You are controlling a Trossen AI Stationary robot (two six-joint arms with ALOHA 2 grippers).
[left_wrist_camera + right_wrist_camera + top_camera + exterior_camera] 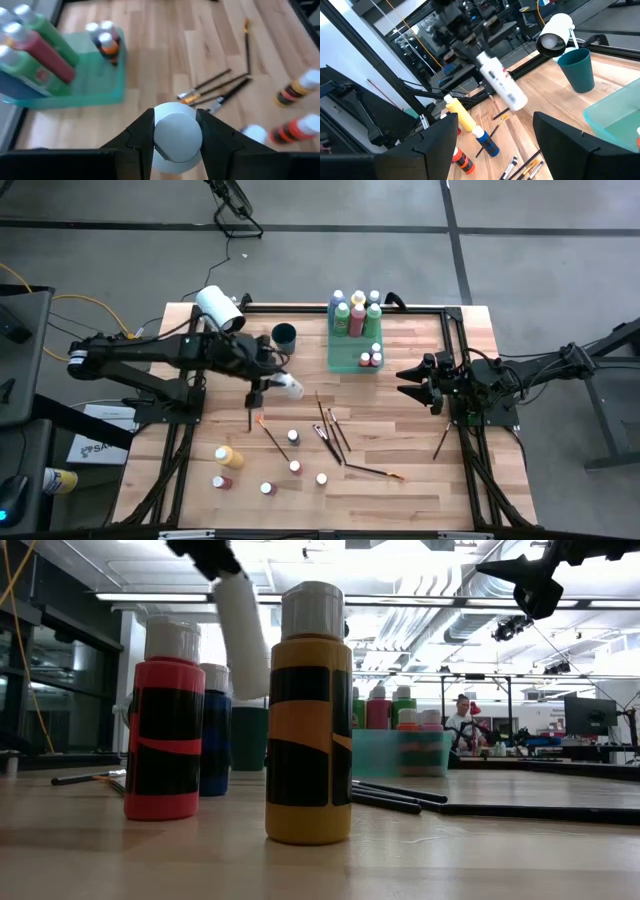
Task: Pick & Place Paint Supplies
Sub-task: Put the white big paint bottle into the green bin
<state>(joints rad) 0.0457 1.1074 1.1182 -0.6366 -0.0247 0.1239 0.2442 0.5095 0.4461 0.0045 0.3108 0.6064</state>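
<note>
My left gripper [272, 383] is shut on a white paint bottle [289, 387] and holds it above the table's middle, left of the green tray [345, 362]. The low view shows the bottle [243, 635] hanging in the air under the gripper [212, 562]. My right gripper [408, 380] waits open at the table's right with nothing between its fingers. Thin dark brushes [331, 432] and several small bottles, among them a yellow one [228, 456] and a red one [221, 482], lie on the wood near the front. My left gripper pinches the white bottle's two sides [159, 135] between its two fingers [141, 134], at the bottle's upper end [482, 57]. The fingers slant down from the table's left. The bottle is lifted clear and hangs tilted below them, with its free end [516, 101] lowest.
The green tray [95, 85] holds several tall bottles at its far end and small ones at its near end. A teal cup [284, 335] and a large white roll [220, 308] stand at the far left. A dark frame [450, 310] runs along the far and right edges.
</note>
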